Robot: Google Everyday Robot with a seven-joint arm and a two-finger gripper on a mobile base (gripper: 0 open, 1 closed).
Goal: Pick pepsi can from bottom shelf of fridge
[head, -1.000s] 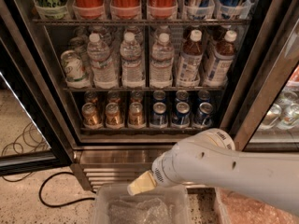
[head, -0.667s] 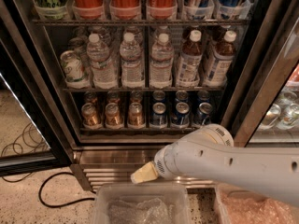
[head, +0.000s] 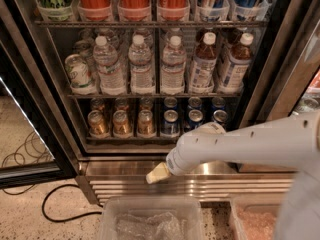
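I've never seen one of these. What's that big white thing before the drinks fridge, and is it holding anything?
That white tube is a robot arm, seen by one camera facing an open fridge. Its cream tip, the end effector, is the grasping part; it hangs before the steel base, below the bottom shelf, carrying nothing. That shelf has gold-brown cans left and blue ones right, such as the pepsi can it should fetch. Above stand water bottles.
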